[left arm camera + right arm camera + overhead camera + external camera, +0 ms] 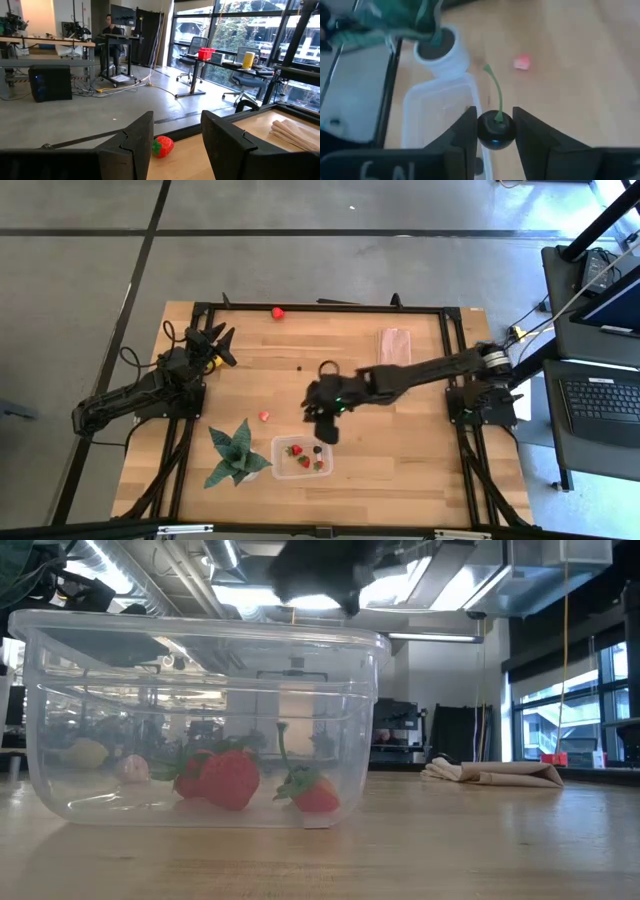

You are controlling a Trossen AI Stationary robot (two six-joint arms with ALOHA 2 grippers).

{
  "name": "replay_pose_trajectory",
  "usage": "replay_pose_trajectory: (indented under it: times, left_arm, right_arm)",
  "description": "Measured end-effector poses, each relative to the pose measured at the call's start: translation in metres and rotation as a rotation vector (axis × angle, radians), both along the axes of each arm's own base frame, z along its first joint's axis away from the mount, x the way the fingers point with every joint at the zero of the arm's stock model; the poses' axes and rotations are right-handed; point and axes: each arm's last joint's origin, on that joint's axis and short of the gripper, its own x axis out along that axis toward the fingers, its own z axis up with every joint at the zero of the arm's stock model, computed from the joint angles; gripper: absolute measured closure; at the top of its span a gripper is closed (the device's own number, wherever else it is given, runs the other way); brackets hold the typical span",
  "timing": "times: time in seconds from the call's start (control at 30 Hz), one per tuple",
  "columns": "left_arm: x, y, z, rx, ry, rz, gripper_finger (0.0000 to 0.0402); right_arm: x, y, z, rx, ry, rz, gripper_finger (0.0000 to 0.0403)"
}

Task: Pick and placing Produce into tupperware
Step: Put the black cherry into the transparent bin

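The clear tupperware (302,457) stands near the table's front edge with strawberries (228,778) lying in it. My right gripper (495,122) hangs just above its far rim (440,92), shut on a dark cherry (496,131) with a green stem. A small pink-red piece (264,416) lies on the wood to the left of that gripper. A red strawberry (278,312) lies at the table's far edge. My left gripper (177,145) stands open at the far left and points toward that strawberry (162,146) without touching it. My right gripper pinches the cherry's round body (495,135) between its two fingers (465,131), one on each side. The fingers slant down, coming from the table's right. The cherry is lifted clear above the tupperware, and its stem (496,95) sticks out ahead of the fingers.
A green spiky plant (238,452) in a white pot (442,50) stands just left of the tupperware. A folded beige cloth (394,345) lies at the far right. A dark cable loop sticks out from my right arm. A black frame (320,306) borders the table.
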Motion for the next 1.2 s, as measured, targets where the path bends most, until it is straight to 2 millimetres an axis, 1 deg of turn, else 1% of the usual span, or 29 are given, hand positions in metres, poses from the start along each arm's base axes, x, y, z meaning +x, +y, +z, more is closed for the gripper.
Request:
replay_pose_trajectory:
  times: [0.1,0.13,0.23,0.33,0.47,0.53,0.6,0.7,0.8,0.97,1.2]
  left_arm:
    - [0.0,0.0,0.0,0.0,0.0,0.0,0.0244]
    - [0.0,0.0,0.0,0.0,0.0,0.0,0.0244]
    - [0.0,0.0,0.0,0.0,0.0,0.0,0.0244]
    - [0.0,0.0,0.0,0.0,0.0,0.0,0.0244]
    - [0.0,0.0,0.0,0.0,0.001,0.0,0.0244]
    - [0.0,0.0,0.0,0.0,0.0,0.0,0.0244]
    - [0.0,0.0,0.0,0.001,0.0,0.0,0.0244]
    - [0.0,0.0,0.0,0.0,0.001,0.0,0.0244]
    - [0.0,0.0,0.0,0.0,0.001,0.006,0.0244]
    - [0.0,0.0,0.0,0.0,0.001,0.006,0.0244]
    - [0.0,0.0,0.0,0.0,0.001,0.007,0.0244]
  right_arm:
    - [0.018,0.008,-0.027,0.041,0.025,0.065,0.0294]
    - [0.022,0.011,-0.037,0.058,0.042,0.08,0.0292]
    - [0.029,0.014,-0.056,0.101,0.075,0.103,0.0287]
    - [0.032,0.015,-0.067,0.099,0.101,0.121,0.0291]
    - [0.031,0.023,-0.088,0.046,0.177,0.176,0.0294]
    - [0.03,0.03,-0.101,0.035,0.223,0.199,0.0289]
    - [0.028,0.036,-0.108,0.025,0.25,0.222,0.0279]
    - [0.028,0.04,-0.109,0.015,0.247,0.226,0.0271]
    - [0.027,0.04,-0.106,0.006,0.239,0.218,0.0277]
    - [0.032,0.043,-0.094,0.006,0.22,0.226,0.0294]
    - [0.037,0.048,-0.075,0.007,0.191,0.239,0.028]
